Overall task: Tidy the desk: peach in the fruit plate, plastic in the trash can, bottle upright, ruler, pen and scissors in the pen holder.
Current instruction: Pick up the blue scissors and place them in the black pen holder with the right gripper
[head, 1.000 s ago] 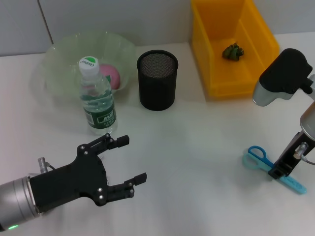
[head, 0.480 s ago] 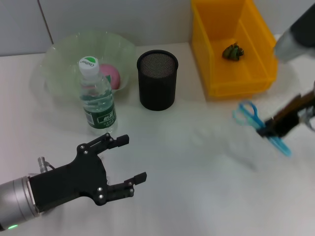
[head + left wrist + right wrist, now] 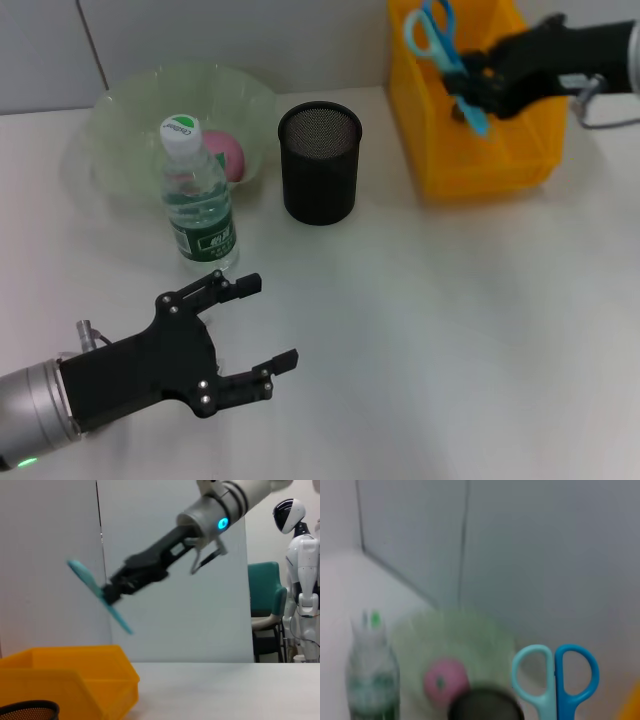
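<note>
left gripper (image 3: 255, 325): I am resting it low over the desk (image 3: 420, 330), nearest to me, well in front of the pen holder (image 3: 319, 163). Its fingers are spread wide and holding nothing.

bottle (image 3: 197, 196): it is standing up, just beside the pen holder, on its left.

peach (image 3: 224, 155): it is lying in the fruit plate (image 3: 130, 120), left of the pen holder.

right gripper (image 3: 484, 82): I am holding it up high, over the trash can (image 3: 480, 175), to the right of the pen holder. It is pinching the scissors (image 3: 442, 50).

scissors: they are tilting, handles up and blades down.

next move: I think the right gripper is nearer. The pen holder is lying to its left and lower.
</note>
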Controlling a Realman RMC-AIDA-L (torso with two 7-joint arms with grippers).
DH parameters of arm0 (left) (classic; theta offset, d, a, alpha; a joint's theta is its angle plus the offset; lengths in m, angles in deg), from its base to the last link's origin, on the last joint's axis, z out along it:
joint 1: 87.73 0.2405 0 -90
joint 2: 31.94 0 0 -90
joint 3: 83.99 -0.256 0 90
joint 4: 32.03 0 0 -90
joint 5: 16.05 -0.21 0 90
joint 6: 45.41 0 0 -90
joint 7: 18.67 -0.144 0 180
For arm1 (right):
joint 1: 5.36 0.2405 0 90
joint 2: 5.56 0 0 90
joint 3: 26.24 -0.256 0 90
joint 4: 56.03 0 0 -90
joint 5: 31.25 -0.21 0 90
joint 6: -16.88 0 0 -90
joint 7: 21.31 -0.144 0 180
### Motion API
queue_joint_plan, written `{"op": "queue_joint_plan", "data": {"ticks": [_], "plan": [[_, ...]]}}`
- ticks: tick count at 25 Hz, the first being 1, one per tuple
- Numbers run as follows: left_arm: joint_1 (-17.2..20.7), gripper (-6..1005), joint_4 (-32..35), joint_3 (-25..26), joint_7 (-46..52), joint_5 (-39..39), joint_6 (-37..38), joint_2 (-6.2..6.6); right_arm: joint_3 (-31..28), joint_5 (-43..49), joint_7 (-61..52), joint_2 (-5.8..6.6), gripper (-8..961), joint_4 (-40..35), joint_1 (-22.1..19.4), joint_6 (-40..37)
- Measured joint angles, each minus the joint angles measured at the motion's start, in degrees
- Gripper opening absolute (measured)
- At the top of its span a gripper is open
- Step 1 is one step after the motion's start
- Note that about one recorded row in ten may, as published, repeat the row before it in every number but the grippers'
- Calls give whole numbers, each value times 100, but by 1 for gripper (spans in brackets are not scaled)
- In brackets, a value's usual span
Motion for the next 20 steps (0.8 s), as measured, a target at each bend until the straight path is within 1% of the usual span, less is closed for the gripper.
{"op": "queue_joint_plan", "data": {"ticks": [2, 4, 5, 6, 9, 10, 11, 12, 14, 15, 16, 19, 20], "plan": [[-7, 837, -3, -1, -1, 0, -2, -3, 21, -697, 608, -2, 222, 447, -2, 502], [-18, 837, -25, -2, -2, 0, -5, -5, 14, -1394, 1201, 7, 222, 853, 15, 789], [-21, 836, -35, -2, -3, 0, -6, -5, -17, -1994, 1741, 17, 222, 1192, 31, 937], [-21, 836, -43, -2, -3, 0, -7, -5, -17, -1994, 1741, 17, 222, 1192, 31, 937], [-22, 836, -47, -2, -4, 1, -8, -4, -7, -2576, 2458, 17, 223, 1631, 45, 1174], [-22, 836, -51, -2, -4, 4, -8, -4, 11, -2987, 3139, 8, 223, 2040, 70, 1345], [-22, 836, -51, -2, -4, 4, -8, -4, 11, -2987, 3139, 8, 223, 2040, 70, 1345], [-22, 836, -52, -2, -5, 5, -8, -5, 13, -3220, 3490, 4, 223, 2252, 85, 1402], [-22, 836, -59, -2, -4, 7, -8, -5, 13, -3813, 4259, 4, 223, 2773, 148, 1469], [-22, 836, -63, 0, -4, 7, -8, -4, 9, -4407, 5011, 8, 224, 3291, 239, 1468], [-22, 836, -63, 0, -4, 7, -8, -4, 9, -4407, 5011, 8, 224, 3291, 239, 1468], [-22, 836, -70, 0, -3, 7, -8, -4, -7, -5187, 6088, 10, 224, 4031, 398, 1435], [-22, 836, -70, 0, -3, 7, -7, -5, 13, -5583, 6663, 4, 224, 4492, 518, 1423]]}}
